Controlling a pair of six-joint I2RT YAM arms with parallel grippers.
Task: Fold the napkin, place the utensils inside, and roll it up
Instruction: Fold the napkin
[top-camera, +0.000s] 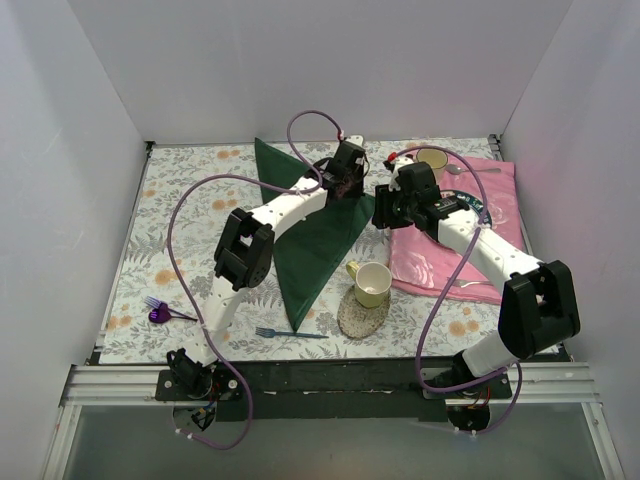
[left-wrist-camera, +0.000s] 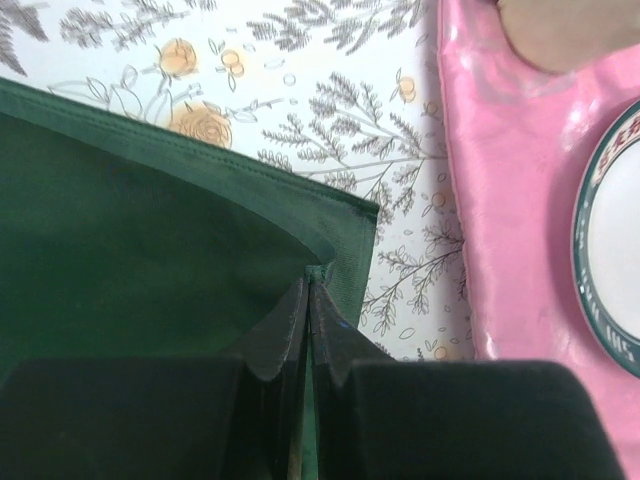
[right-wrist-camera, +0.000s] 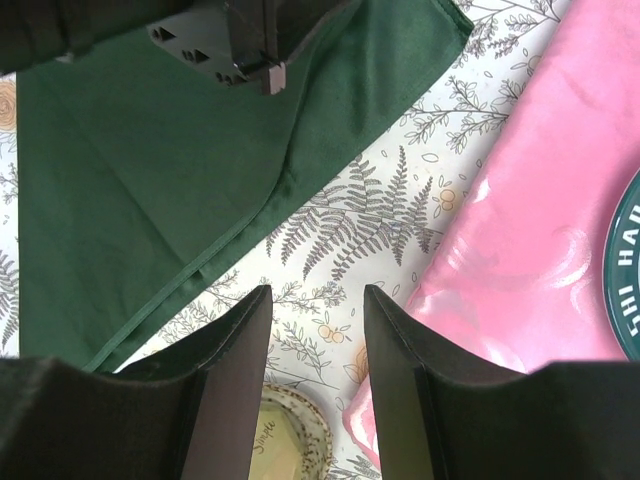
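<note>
My left claw (left-wrist-camera: 308, 285) is pinched together on the right corner of the napkin (left-wrist-camera: 130, 230), with a fold of the dark green cloth caught between the fingers. My right claw (right-wrist-camera: 317, 295) stands apart and holds nothing. It hovers over the flowered desk (right-wrist-camera: 380, 220) between the napkin and the pink cloth (right-wrist-camera: 520, 230). The napkin lies folded into a long triangle at the desk's middle. Just beside its near tip the slate-blue fork (top-camera: 290, 333) lies bare on the desk. A yellow cup (top-camera: 373, 284) stands on a round mat (top-camera: 355, 318) by the napkin's right edge.
</note>
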